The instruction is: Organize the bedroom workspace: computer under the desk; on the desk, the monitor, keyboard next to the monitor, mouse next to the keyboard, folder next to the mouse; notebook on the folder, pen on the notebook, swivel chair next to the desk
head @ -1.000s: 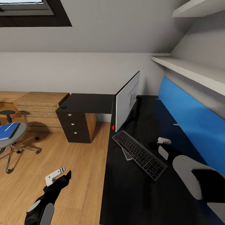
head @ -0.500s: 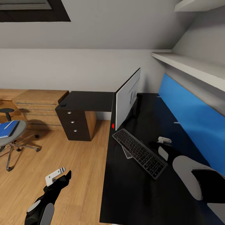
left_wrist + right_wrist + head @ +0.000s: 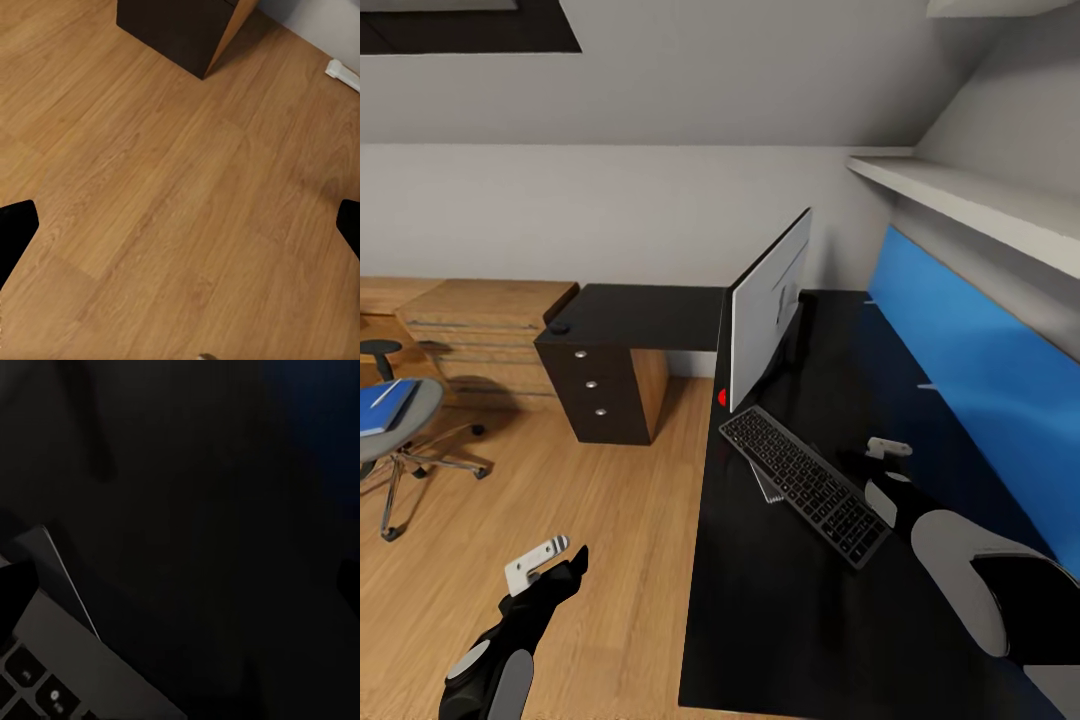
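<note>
The whole head view is sliding: the chair point(image 3: 395, 425) is drifting toward the left edge and the skylight is leaving the top, so the camera is turning while both arms are keeping their places in the picture. The keyboard point(image 3: 804, 483) is lying on the bench point(image 3: 780, 620) with its long axis running diagonally from the foot of the monitor point(image 3: 768, 312) toward the robot. The right tool point(image 3: 887, 448) is hanging just beside the keyboard's far long edge, its fingers spread at the wrist view's sides and holding nothing. A thin grey slab, possibly the notebook, is sticking out from under the keyboard's left edge. The folder point(image 3: 386, 405) is resting on the chair seat, well apart to the left and beyond the left tool point(image 3: 536, 560), which is hovering open and empty over the floor point(image 3: 180, 195). For the folder, the left arm is clearly the nearer one.
</note>
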Motion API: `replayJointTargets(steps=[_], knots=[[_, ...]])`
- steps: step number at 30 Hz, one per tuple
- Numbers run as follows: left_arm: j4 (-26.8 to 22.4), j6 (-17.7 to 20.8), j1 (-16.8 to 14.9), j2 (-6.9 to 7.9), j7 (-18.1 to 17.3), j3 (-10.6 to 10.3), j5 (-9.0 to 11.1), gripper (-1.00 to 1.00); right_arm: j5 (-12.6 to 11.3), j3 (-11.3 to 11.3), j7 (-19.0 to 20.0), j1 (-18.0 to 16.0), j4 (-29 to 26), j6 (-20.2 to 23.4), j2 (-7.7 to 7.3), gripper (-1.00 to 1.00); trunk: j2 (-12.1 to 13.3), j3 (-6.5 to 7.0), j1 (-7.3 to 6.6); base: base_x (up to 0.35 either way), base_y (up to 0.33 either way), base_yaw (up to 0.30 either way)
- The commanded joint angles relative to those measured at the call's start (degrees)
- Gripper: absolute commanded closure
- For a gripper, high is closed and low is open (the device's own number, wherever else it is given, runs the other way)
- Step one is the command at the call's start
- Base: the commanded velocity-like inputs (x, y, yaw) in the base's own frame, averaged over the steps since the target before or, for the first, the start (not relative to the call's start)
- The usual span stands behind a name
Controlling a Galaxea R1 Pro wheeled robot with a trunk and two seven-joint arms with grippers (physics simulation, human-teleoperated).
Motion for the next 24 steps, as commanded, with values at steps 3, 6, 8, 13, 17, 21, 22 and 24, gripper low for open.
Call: replayJointTargets(steps=[3, 6, 8, 13, 17, 21, 22, 24], knots=[[-0.09, 0.26, -0.04, -0.02, 0.33, 0.04, 0.61, -1.0, 0.04, 0.43, -0.15, 0.02, 0.08, -1.33, 0.01, -1.0, -0.06, -0.33, 0.01, 0.0, 0.0, 0.0], [-0.09, 0.26, -0.04, -0.02, 0.33, 0.04, 0.61, -1.0, 0.18, 0.42, -0.15, 0.19, 0.09, -1.63, 0.02, -1.0, -0.06, -0.6, 0.01, 0.0, 0.0, 0.0], [-0.09, 0.26, -0.04, -0.02, 0.33, 0.04, 0.61, -1.0, 0.26, 0.42, -0.15, 0.33, 0.09, -1.74, 0.02, -1.0, -0.06, -0.78, 0.01, 0.0, 0.0, 0.0], [-0.09, 0.26, -0.04, -0.02, 0.33, 0.04, 0.61, -1.0, 0.36, 0.43, -0.15, 0.63, 0.06, -1.9, 0.02, -1.0, -0.06, -1.22, 0.01, 0.0, 0.0, 0.0], [-0.09, 0.26, -0.04, -0.02, 0.33, 0.04, 0.61, -1.0, 0.38, 0.43, -0.15, 0.69, 0.03, -1.93, 0.02, -1.0, -0.06, -1.57, 0.01, 0.0, 0.0, 0.0], [-0.09, 0.26, -0.04, -0.04, 0.33, 0.04, 0.61, -1.0, 0.39, 0.43, -0.15, 0.74, 0.04, -1.94, 0.02, -1.0, -0.06, -1.93, 0.01, 0.0, 0.0, 0.0], [-0.09, 0.26, -0.04, -0.04, 0.33, 0.04, 0.61, -1.0, 0.39, 0.43, -0.15, 0.75, 0.03, -1.94, 0.02, -1.0, -0.06, -2.02, 0.01, 0.0, 0.0, 0.0], [-0.09, 0.26, -0.04, -0.05, 0.33, 0.02, 0.61, -1.0, 0.39, 0.44, -0.15, 0.77, 0.02, -1.94, 0.02, -1.0, -0.06, -2.2, 0.01, 0.0, 0.0, 0.0]])
